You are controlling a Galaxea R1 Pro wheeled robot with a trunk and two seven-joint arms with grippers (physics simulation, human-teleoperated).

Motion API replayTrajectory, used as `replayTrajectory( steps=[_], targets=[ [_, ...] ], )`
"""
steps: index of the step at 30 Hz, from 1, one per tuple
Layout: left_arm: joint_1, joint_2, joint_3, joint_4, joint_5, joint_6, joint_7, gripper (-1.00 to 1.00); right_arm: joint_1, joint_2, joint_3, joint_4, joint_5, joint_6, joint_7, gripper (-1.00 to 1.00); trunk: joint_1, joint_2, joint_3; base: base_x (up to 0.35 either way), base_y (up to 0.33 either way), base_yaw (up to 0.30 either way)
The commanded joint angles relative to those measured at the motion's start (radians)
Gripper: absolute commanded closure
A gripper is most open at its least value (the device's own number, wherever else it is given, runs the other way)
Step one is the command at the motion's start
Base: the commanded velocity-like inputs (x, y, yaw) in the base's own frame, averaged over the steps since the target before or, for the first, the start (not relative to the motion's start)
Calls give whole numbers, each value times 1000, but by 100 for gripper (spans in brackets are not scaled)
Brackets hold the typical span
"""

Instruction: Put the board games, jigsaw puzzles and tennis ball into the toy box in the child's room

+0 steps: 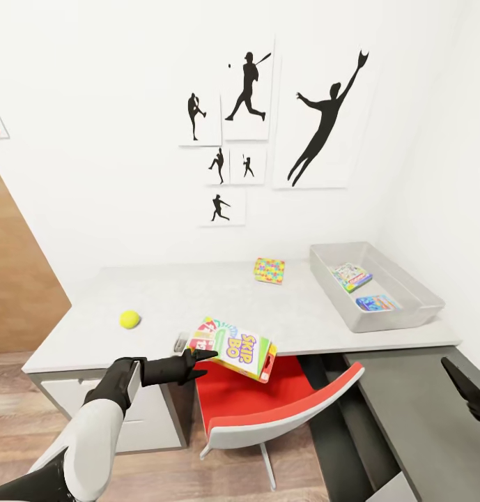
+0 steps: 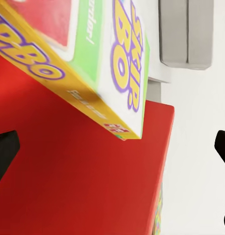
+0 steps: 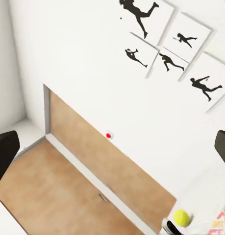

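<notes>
The left pincer (image 1: 198,362) is sitting at the near edge of the tabletop (image 1: 198,300), its fingers spread wide; in the left wrist view both fingertips are showing far apart at the frame's edges with nothing between them. The Skip-Bo board game (image 1: 233,347) is tilting over that near edge, partly above the red chair (image 1: 267,404), just beside the fingers but not clamped by them. Whether it is touching the tabletop or falling cannot be told.

The right pincer (image 1: 469,394) is hanging low at the near right, over the lower dark side section, and is also standing wide, holding nothing.

The toy box (image 1: 407,310) is lying at the far right of the tabletop, with two flat printed items already inside. One jigsaw puzzle (image 1: 269,270) is lying near the far wall, left of the box, and the tennis ball (image 1: 129,319) is resting well apart on the left side.

The step in hand seems to be getting this board game to the box. The next move probably calls for securing the game before it slides onto the chair: closing the left fingers across its near end, then lifting and carrying it rightward over the box rim. The puzzle and ball are waiting after that.
</notes>
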Motion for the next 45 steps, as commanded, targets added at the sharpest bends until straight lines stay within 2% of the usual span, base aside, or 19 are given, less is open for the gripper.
replayTrajectory(
  steps=[1,5,13,19,32,36,38,42,45],
  targets=[
    [-1,-1,8,-2,-11,7,-7,-100,-1,0,5,0,-2,7,-17,-100,0,-1,-1,0,0,0],
    [-1,-2,8,-2,-10,7,-7,-100,-1,-4,34,0,-2,7,-75,-100,0,-1,-1,0,0,0],
    [-1,-3,8,-2,-11,7,-7,-100,0,-14,69,0,-3,25,-263,-100,0,-1,-1,0,0,0],
    [-1,-3,8,-2,-11,7,-9,-100,-2,-16,81,0,-4,31,-290,-100,0,-1,-1,0,0,0],
    [-1,-3,8,-2,-11,7,-11,-100,-2,-18,83,0,-4,33,-294,-100,0,-1,-1,0,0,0],
    [-1,-2,8,-2,-11,7,-12,-100,-2,-18,83,0,-4,33,-294,-100,15,-29,-14,0,0,0],
    [-1,-2,8,-2,-11,7,-12,-100,-3,-18,84,0,-4,32,-295,-100,15,-29,-14,0,0,0],
    [-1,-2,8,-2,-11,7,-12,-100,-4,-18,84,0,-4,36,-322,-100,15,-29,-14,0,0,0],
    [-1,-2,8,-2,-11,7,-12,-100,-6,-18,84,0,-4,40,-366,-100,15,-29,-14,0,0,0]
  ],
)
